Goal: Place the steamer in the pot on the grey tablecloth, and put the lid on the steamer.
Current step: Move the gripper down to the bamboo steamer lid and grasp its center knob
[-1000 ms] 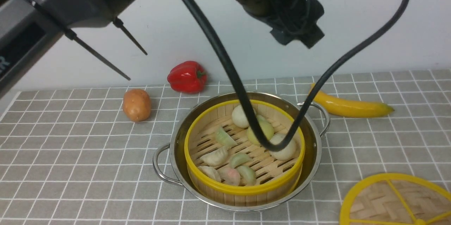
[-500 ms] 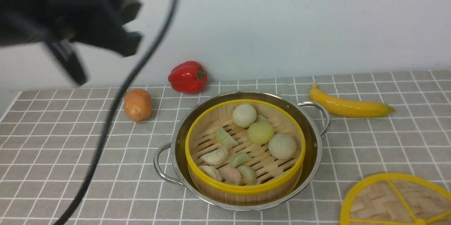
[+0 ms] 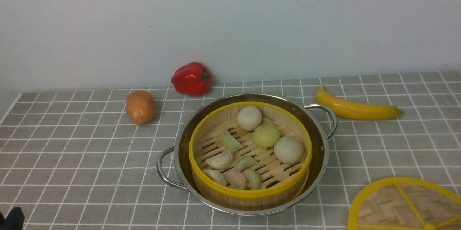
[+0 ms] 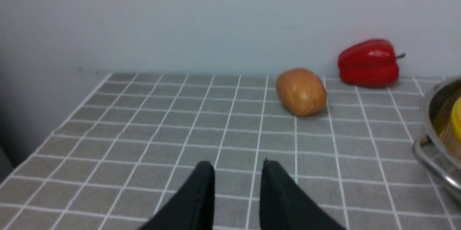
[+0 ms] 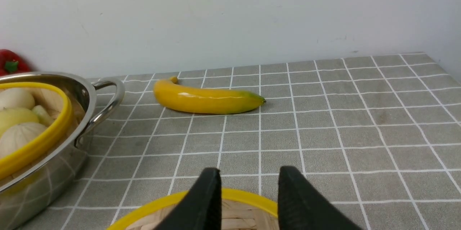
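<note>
The steamer (image 3: 248, 191), a bamboo basket with a yellow rim holding pale buns and dumplings, sits inside the shiny pot (image 3: 321, 152) on the grey tablecloth (image 3: 72, 150). The lid (image 3: 390, 208), a flat woven disc with yellow rim and spokes, lies on the cloth at the near right, cut off by the frame edge. My right gripper (image 5: 248, 170) hovers part open, short of the lid's (image 5: 248, 216) far rim, holding nothing. My left gripper (image 4: 236, 165) stands over bare cloth left of the pot (image 4: 432, 107), its fingers a little apart and empty. Only a black bit of that arm (image 3: 12, 218) shows in the front view.
A brown potato (image 3: 139, 106) and a red bell pepper (image 3: 191, 78) lie behind and left of the pot. A yellow banana (image 3: 356, 109) lies behind it on the right. The wall stands close behind; the cloth's left edge (image 4: 72, 111) is near the left gripper.
My left arm has pulled away from above the pot, swinging left and down until it has almost left the front view. Its jaws have narrowed. Pot, steamer and lid have not moved.
</note>
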You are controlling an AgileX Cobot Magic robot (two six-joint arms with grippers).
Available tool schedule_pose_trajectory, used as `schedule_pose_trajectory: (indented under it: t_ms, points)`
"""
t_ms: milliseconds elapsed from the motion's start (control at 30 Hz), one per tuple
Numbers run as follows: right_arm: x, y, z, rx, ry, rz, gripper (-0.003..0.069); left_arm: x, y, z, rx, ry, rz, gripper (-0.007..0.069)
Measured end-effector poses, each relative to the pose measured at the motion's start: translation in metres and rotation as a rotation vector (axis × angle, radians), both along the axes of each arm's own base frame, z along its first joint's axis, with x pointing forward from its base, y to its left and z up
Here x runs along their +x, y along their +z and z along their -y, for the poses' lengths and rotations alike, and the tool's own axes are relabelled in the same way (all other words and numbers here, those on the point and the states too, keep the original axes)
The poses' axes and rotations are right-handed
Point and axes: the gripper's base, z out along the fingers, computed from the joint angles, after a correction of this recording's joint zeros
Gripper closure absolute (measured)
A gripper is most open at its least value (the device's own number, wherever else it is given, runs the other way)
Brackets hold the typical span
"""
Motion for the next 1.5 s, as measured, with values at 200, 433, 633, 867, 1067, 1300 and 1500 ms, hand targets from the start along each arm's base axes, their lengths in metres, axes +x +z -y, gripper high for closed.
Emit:
schedule_pose_trajectory:
  t_ms: [200, 433, 633, 867, 1067, 1300, 1500]
  points:
    - [0.0, 0.0, 0.0, 0.0, 0.0, 0.0, 0.0417, -0.01, -0.007, 0.004, 0.101, -0.049, -0.044, 0.0434]
    - [0.0, 0.0, 0.0, 0.0, 0.0, 0.0, 0.0417, -0.015, -0.011, 0.006, 0.114, -0.068, -0.06, 0.0421]
    - [0.0, 0.0, 0.0, 0.0, 0.0, 0.0, 0.0417, -0.015, -0.011, 0.006, 0.114, -0.068, -0.059, 0.0403]
    - [0.0, 0.0, 0.0, 0.0, 0.0, 0.0, 0.0417, -0.015, -0.011, 0.006, 0.115, -0.068, -0.059, 0.0396]
    - [0.0, 0.0, 0.0, -0.015, 0.001, 0.0, 0.0417, -0.015, -0.011, 0.006, 0.115, -0.068, -0.059, 0.039]
    - [0.0, 0.001, 0.0, -0.029, 0.001, 0.006, 0.0417, -0.015, -0.011, 0.006, 0.115, -0.068, -0.059, 0.0384]
    - [-0.005, 0.037, -0.003, 0.111, 0.021, 0.103, 0.0417, -0.015, -0.011, 0.006, 0.115, -0.068, -0.059, 0.0382]
